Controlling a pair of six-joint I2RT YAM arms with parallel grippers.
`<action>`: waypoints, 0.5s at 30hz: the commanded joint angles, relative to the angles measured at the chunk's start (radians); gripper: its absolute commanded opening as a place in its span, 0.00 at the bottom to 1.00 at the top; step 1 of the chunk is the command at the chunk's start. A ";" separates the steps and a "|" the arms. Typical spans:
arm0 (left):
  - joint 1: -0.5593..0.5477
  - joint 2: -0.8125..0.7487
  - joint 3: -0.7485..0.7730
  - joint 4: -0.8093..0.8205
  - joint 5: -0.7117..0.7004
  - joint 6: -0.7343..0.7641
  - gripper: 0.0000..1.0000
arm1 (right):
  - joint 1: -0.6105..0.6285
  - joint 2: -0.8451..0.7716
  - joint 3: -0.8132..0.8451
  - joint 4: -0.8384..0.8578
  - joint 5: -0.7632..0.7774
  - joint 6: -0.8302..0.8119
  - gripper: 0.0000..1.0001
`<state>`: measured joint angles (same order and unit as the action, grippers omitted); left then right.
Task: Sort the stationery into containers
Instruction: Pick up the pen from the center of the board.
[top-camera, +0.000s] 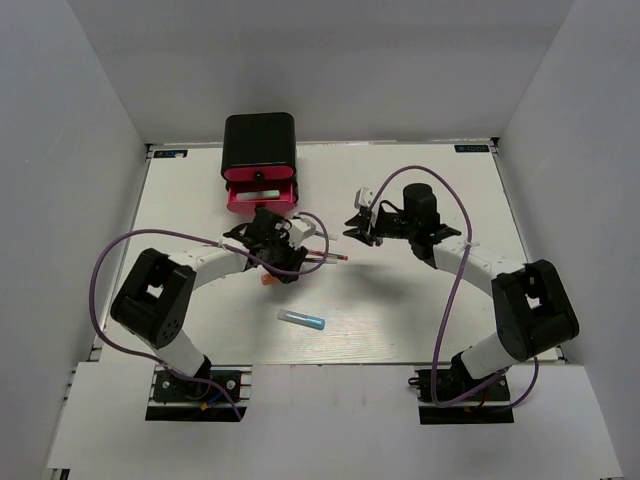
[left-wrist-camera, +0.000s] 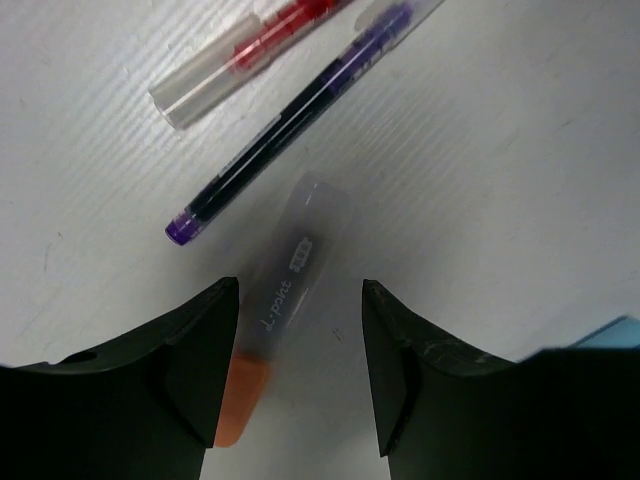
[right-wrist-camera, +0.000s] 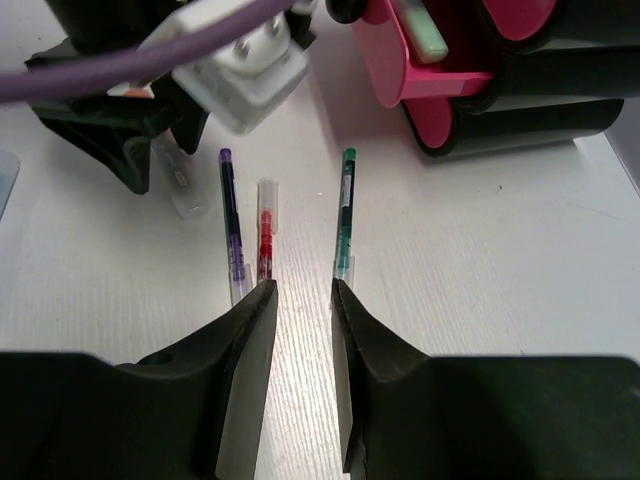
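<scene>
Orange marker (left-wrist-camera: 283, 305) between the spread left jaws

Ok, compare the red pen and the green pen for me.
The red pen ends in a clear cap, the green pen in a green tip. The red pen lies close beside the purple pen; the green pen lies apart and reaches farther toward the pink drawer. Both lie flat, roughly parallel.

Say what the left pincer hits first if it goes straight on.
Likely the stubby orange-capped marker with the clear barrel, lying between the open fingers of the left pincer; beyond it the thin purple-blue pen. Depth is unclear.
</scene>
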<state>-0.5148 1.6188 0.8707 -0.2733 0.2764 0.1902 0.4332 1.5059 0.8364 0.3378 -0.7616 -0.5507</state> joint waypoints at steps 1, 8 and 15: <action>-0.028 0.009 0.011 -0.044 -0.149 0.041 0.63 | -0.016 -0.015 0.000 0.033 -0.002 0.021 0.35; -0.068 0.053 0.013 -0.026 -0.260 0.006 0.54 | -0.027 -0.027 -0.014 0.032 -0.007 0.034 0.35; -0.068 -0.057 0.013 0.005 -0.226 -0.049 0.13 | -0.048 -0.052 -0.040 0.009 -0.013 0.015 0.35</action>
<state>-0.5819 1.6421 0.8783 -0.2722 0.0582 0.1692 0.3973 1.4940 0.8036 0.3386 -0.7620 -0.5316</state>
